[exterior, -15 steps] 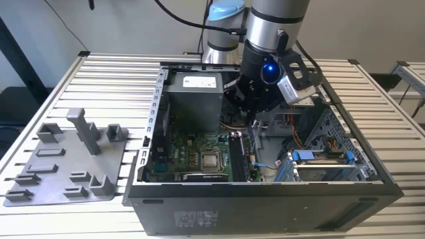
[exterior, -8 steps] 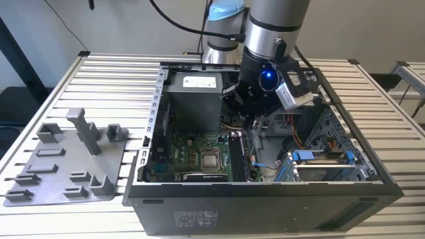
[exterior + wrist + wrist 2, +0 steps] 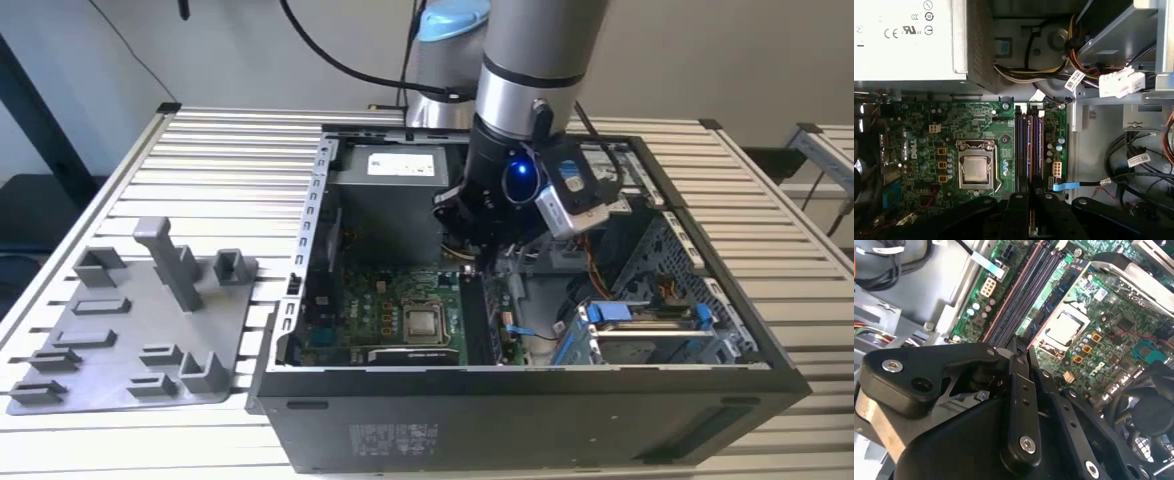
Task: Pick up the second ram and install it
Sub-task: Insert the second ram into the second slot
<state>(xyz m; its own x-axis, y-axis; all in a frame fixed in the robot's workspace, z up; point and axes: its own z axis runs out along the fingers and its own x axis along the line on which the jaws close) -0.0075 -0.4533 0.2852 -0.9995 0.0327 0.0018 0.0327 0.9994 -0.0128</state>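
Note:
The second ram (image 3: 1030,225) shows edge-on as a thin green-and-orange strip pinched between my gripper's black fingers (image 3: 1016,212) in the first wrist view. My gripper (image 3: 478,258) hangs inside the open computer case (image 3: 534,385), just above the row of dark memory slots (image 3: 1029,145) on the green motherboard (image 3: 929,150). In the second wrist view the gripper (image 3: 1021,347) is drawn tight together, its tip pointing at the long slots (image 3: 1024,290). Whether a matching stick sits in a neighbouring slot cannot be told.
A silver processor (image 3: 975,168) lies beside the slots. The power supply (image 3: 394,165) fills the case's far end, and cable bundles (image 3: 1134,170) and a drive cage (image 3: 641,330) crowd the other side. A grey holder tray (image 3: 134,340) with upright blocks sits outside on the slatted table.

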